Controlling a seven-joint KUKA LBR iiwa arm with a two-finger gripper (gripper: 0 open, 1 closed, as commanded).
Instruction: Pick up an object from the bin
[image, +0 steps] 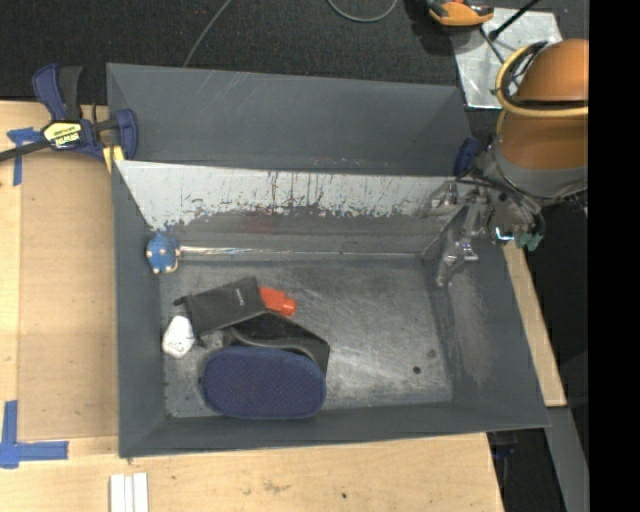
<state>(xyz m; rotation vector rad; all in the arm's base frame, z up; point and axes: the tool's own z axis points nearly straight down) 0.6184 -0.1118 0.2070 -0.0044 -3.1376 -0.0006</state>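
Nothing is picked yet: the claw (452, 262) is held by the bin's (300, 120) right wall, well apart from the blue pouch (265, 388); its opening cannot be told.

The arm (540, 160) wears a rounded orange cover (556, 70) above a grey band (545, 178); the gripper (450, 268) is bare silvery metal, a small teal part (505, 236) beside it

**Small heap lying well clear of the gripper**

All things lie well to the left of the gripper (455, 255). A dark blue oval pouch (262, 387) lies flat. A tilted black flat case (222, 303) touches it behind. A small orange block (278, 301) sits at the case's gripper-side end. A white lump (178, 337) and a blue ball (161, 252) lie farthest away.
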